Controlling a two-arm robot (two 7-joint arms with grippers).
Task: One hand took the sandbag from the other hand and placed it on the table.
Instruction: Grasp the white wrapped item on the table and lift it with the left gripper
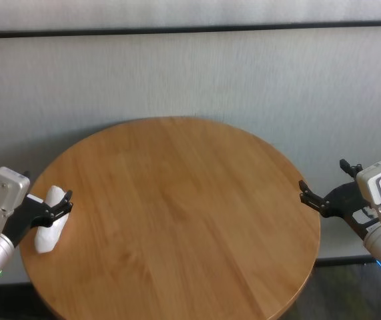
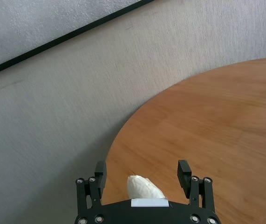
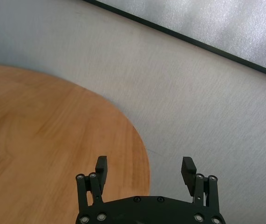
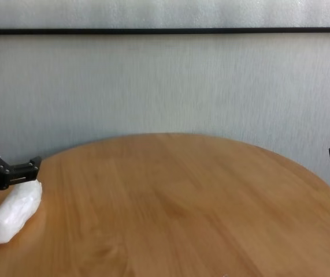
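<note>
The sandbag (image 1: 49,227) lies on the round wooden table (image 1: 177,220) at its left edge, its far end below the spread fingers of the left gripper (image 1: 55,205), which is released rather than clamped on it. It looks soft, lumpy and likely dense for its size, so a hold across the middle should keep it from sagging. The chest view shows the whole pouch resting flat, the left wrist view only its tip, and the right gripper (image 3: 145,169) waits unclenched and empty beyond the right rim.

Black 2-finger claws (image 1: 51,204) (image 1: 325,185), silver wrists, white housings.
</note>
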